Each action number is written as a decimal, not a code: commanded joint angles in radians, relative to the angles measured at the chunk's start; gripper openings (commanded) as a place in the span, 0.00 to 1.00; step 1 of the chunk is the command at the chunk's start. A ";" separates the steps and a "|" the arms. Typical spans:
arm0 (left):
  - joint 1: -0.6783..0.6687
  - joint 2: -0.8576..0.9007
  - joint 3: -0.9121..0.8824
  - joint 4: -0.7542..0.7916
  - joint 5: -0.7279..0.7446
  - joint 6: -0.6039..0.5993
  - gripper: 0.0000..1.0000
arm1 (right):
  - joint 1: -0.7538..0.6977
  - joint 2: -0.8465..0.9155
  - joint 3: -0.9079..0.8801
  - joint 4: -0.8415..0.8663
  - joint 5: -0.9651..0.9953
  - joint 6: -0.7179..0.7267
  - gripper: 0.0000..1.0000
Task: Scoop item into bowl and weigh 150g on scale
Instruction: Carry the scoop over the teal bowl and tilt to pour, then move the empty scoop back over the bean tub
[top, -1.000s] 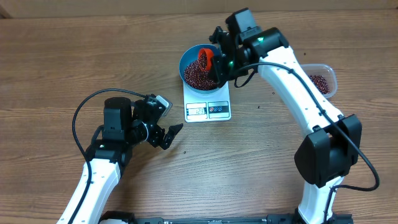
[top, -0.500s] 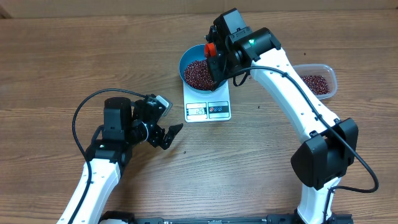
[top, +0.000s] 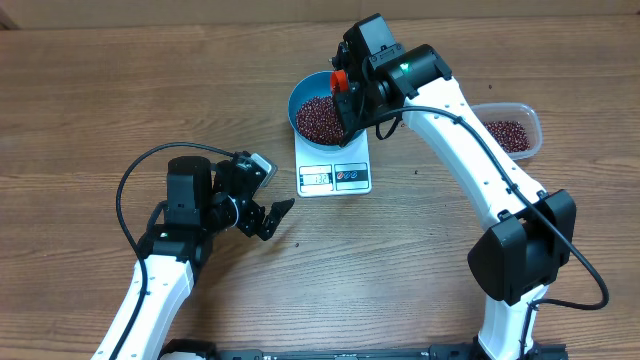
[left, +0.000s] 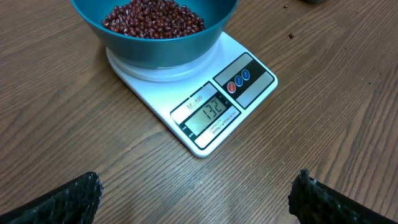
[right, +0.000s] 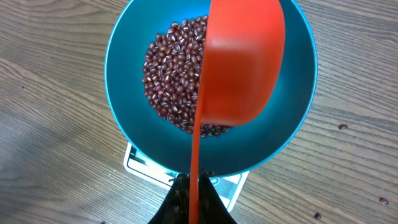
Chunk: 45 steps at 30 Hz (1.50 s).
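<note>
Clamping one red scoop (right: 242, 62) above the one bowl (right: 124, 87) of beans (right: 171, 74) on the one scale (left: 205, 118), the right jaws are closed; left jaws gape empty over open worktop (top: 100, 100).

A brown wooden table (top: 100, 90) fills nearly every view, its grain running left to right in the overhead picture. A pale strip (top: 40, 8) shows beyond its far edge, along the upper left. Light is even, and shadows are soft.
</note>
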 joint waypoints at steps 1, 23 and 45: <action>-0.008 0.003 0.003 0.003 0.008 -0.011 1.00 | 0.004 -0.003 0.029 0.003 0.009 -0.007 0.04; -0.008 0.003 0.003 0.003 0.008 -0.011 1.00 | 0.004 -0.003 0.029 0.011 0.066 -0.149 0.04; -0.008 0.003 0.003 0.003 0.008 -0.011 0.99 | 0.150 -0.003 0.029 0.030 0.520 -0.217 0.04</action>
